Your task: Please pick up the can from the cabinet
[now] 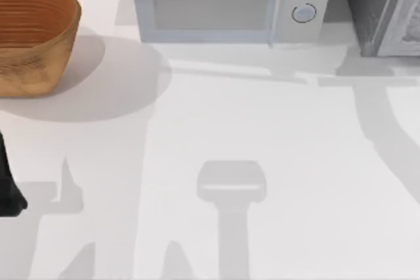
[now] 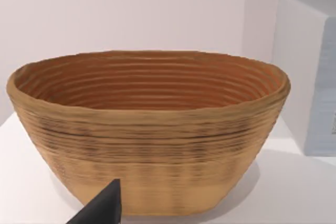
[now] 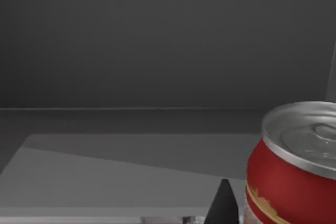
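Inside the dark grey cabinet point(image 3: 157, 40) with the right tool point(image 3: 224, 205), low over the shelf floor. Cannot tell whether spread wide or narrow, nor whether anything is held. Right by it, the can point(image 3: 283, 182): red body, silver lid with pull-tab recess; gripped yet or not, cannot be judged.

Step in hand: getting the can, though whether at approach, grasp or withdrawal cannot be told. Next move: with the jaws made sure to be closed around the red body below the rim, draw straight back out through the cabinet opening. Worth minding: a nudge against the can's side, likely to tip or slide it.

Further out, in the top view: cabinet at about 1 o'clock on the table point(image 1: 262, 116), microwave point(image 1: 216, 4) at 12, woven basket point(image 1: 33, 37) at 10. Left tool point(image 2: 102, 211) parked at about 8 o'clock, facing the basket; state not to be told.

Markings: a gold band and pale pattern on the can, no readable words or brand. Two round dials on the microwave, no legible lettering.
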You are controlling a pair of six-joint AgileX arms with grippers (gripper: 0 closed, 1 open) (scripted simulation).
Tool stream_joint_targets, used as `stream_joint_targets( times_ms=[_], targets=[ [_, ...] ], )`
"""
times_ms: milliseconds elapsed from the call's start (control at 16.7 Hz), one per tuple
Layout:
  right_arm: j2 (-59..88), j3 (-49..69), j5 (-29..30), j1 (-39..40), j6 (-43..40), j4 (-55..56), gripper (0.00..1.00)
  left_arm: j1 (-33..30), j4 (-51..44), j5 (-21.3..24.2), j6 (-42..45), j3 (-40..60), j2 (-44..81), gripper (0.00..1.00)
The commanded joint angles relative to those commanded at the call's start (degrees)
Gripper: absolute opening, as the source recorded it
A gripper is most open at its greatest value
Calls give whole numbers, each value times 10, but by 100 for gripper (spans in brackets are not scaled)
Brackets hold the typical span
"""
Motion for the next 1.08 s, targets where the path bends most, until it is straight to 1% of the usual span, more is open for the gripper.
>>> stream_joint_targets(
  times_ms=[300, 480, 720, 1080],
  targets=[
    [-2, -7, -3, -3, 1, 3, 0, 0, 0, 0, 0, 0, 0, 100],
    [-33, -61, -18, -14, 0, 20, 0, 0, 0, 0, 0, 0, 0, 100],
    [-120, -211, -55, -47, -1, 71, 0, 0, 0, 0, 0, 0, 0, 100],
    [-314, -527, -130, -123, -2, 185, 0, 0, 0, 0, 0, 0, 0, 100]
  ],
)
